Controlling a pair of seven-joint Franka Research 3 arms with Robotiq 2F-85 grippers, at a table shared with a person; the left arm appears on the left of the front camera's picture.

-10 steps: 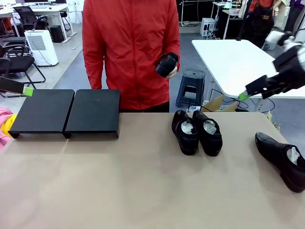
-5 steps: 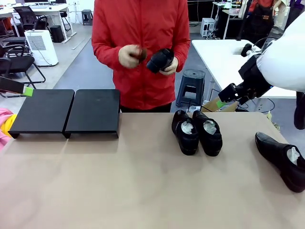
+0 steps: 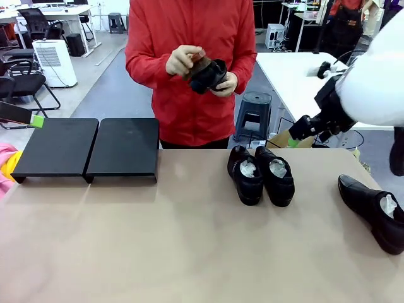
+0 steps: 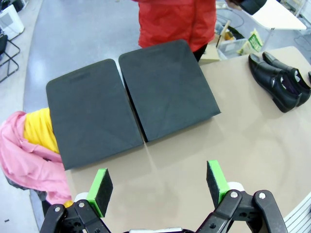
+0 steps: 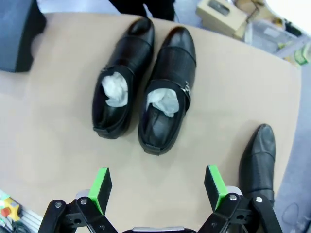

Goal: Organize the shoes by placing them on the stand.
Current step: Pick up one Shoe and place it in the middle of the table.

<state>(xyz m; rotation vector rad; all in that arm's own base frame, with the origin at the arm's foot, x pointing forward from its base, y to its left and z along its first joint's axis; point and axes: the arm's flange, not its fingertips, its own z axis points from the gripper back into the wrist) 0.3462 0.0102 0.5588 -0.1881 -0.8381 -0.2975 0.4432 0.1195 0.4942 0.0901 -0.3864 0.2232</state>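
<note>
left hand (image 4: 159,184): you held it spread wide, facing the stand (image 4: 131,97).
right hand (image 5: 157,187): you held it spread above two shoes (image 5: 116,97) on the surface (image 5: 58,145).

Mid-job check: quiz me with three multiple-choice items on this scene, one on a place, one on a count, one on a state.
1. Where does the pair of shoes lie relative to the stand?
A. on top of it
B. behind it
C. on the table, to its right in the front view

2. How many shoes lie on the table?
A. two
B. three
C. five

3. How do the right pincer jaws stand?
A. open, holding nothing
B. shut on a shoe
C. shut on nothing

Answers:
1 C: the pair sits on the table surface, apart from the stand.
2 B: the pair plus a single shoe near the table's right edge.
3 A: its green pads stand wide apart with nothing between them.
</note>
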